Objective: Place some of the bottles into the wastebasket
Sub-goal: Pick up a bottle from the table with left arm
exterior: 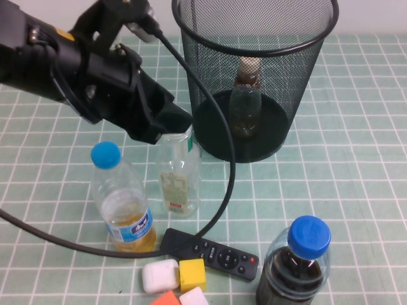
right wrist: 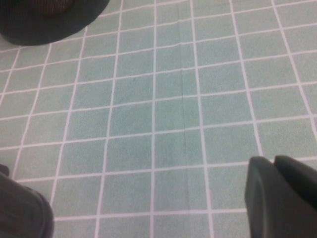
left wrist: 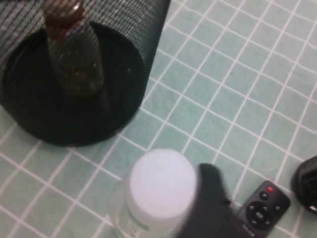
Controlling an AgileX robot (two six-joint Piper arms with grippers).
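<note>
My left gripper (exterior: 166,127) sits over the white cap of the taller bottle (exterior: 179,178), at eight o'clock from the wastebasket (exterior: 254,76); I cannot tell whether my fingers have closed. I should seat them squarely round the neck, then lift straight up to clear the rim. The squat bottle (exterior: 246,98) already stands inside. My arm reaches in from ten o'clock, angled down. My right gripper (right wrist: 148,213) hovers over bare table, fingers apart.

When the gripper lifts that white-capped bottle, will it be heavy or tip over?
Probably light: the white-capped bottle looks empty. Being tall and narrow, it may tip if nudged. The left gripper is at its cap; the right gripper hangs open over bare table.
</note>
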